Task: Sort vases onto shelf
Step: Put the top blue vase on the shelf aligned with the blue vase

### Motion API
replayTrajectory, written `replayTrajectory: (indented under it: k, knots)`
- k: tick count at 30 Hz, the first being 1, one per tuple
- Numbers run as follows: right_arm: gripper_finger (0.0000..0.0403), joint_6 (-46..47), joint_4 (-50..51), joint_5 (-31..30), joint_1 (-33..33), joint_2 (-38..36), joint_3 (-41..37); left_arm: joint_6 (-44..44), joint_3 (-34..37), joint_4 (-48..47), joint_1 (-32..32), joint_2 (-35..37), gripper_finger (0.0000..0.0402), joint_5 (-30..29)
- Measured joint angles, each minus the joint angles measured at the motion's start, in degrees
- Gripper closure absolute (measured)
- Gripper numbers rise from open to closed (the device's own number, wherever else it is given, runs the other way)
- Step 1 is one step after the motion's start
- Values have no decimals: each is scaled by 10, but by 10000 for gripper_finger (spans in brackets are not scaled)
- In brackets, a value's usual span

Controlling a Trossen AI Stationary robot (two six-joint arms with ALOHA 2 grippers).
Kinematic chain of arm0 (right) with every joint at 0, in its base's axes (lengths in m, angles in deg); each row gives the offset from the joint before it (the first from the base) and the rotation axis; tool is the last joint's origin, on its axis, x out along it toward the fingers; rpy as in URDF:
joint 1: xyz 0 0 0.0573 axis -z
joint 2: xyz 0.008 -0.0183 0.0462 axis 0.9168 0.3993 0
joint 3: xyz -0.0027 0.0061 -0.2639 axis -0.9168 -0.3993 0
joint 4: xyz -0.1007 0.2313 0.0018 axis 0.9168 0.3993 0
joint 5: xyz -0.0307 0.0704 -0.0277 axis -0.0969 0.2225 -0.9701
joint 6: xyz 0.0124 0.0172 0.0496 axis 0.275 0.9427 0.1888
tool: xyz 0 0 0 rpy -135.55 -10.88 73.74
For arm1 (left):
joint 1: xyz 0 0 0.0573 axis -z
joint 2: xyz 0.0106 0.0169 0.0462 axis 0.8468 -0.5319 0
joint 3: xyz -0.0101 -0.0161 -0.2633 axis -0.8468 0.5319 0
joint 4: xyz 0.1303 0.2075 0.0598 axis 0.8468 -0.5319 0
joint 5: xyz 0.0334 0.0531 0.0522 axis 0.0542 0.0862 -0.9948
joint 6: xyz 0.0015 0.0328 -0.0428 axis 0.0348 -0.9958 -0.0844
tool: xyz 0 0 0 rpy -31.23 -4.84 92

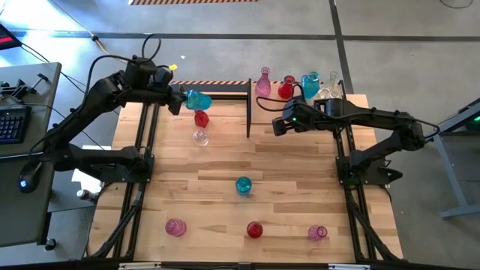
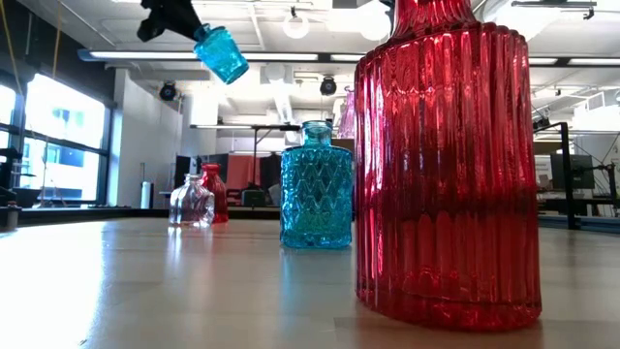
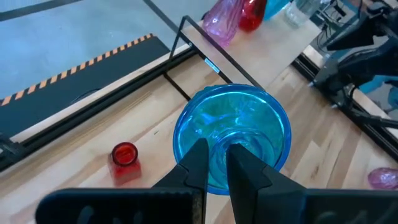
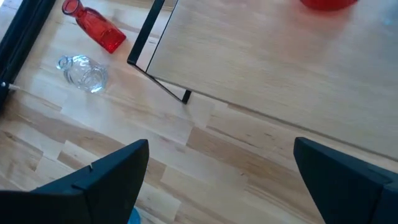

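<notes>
- High view: left gripper point(image 1: 180, 98) holds a blue vase point(image 1: 198, 99) in the air over the table's far left part, fingers clamped on its rim. Step in hand, by the look of it: carrying it to the shelf point(image 1: 300, 112).
- The shelf already carries a pink vase point(image 1: 263, 82), a red vase point(image 1: 286, 88), a blue one and a clear one along its far edge.
- Right gripper point(image 1: 277, 124) hangs just in front of the shelf's near left part, fingers spread wide, holding nothing. It sits in the likely carry path and probably needs to clear.
- Unsorted on the table: a small red vase point(image 1: 201, 118), a clear vase point(image 1: 200, 136), a blue jar point(image 1: 243, 185), and three more along the near edge.
- Low view: the blue vase point(image 2: 221, 52) hangs tilted, high above the tabletop. A big red vase point(image 2: 446, 165) blocks much of the view.
- Left wrist view: fingers point(image 3: 194, 163) pinch the rim of the blue vase point(image 3: 231, 134); a black bar point(image 3: 217, 53) of the shelf lies ahead and has to be cleared before lowering.
- Right wrist view: open fingers point(image 4: 112, 171) above the tabletop, the bare shelf board point(image 4: 261, 56) beyond. Free space there for the set-down.
</notes>
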Motion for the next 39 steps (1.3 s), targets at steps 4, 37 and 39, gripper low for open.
replayTrajectory:
  k: [4,37,39]
  knots:
    - [22,-13,0,0,0,0,0,-4,-1,16,16,-13,377,0]
    - [22,-213,-167,146,-23,0,0,-11,-2,97,185,-85,377,60]
    - [22,-220,-193,150,-31,0,0,-8,-2,97,195,-85,377,60]
